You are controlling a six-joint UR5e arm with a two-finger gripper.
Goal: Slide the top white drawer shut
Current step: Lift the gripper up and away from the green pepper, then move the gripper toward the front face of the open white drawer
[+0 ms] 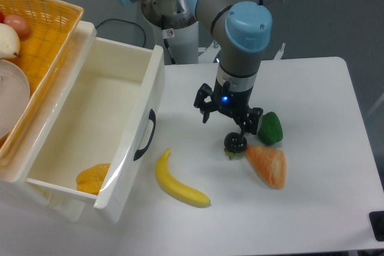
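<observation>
The top white drawer is pulled far out of the cabinet at the left, its front panel facing the table. Its curved black handle sits on that panel. An orange-yellow item lies in the drawer's near corner. My gripper points down over the table middle, well to the right of the handle and apart from the drawer. Its fingers are spread open and hold nothing. The lower drawer front is hidden under the open drawer.
A banana lies on the table just right of the drawer front. A carrot and a green pepper lie beside the gripper. A woven yellow basket with food sits on the cabinet top.
</observation>
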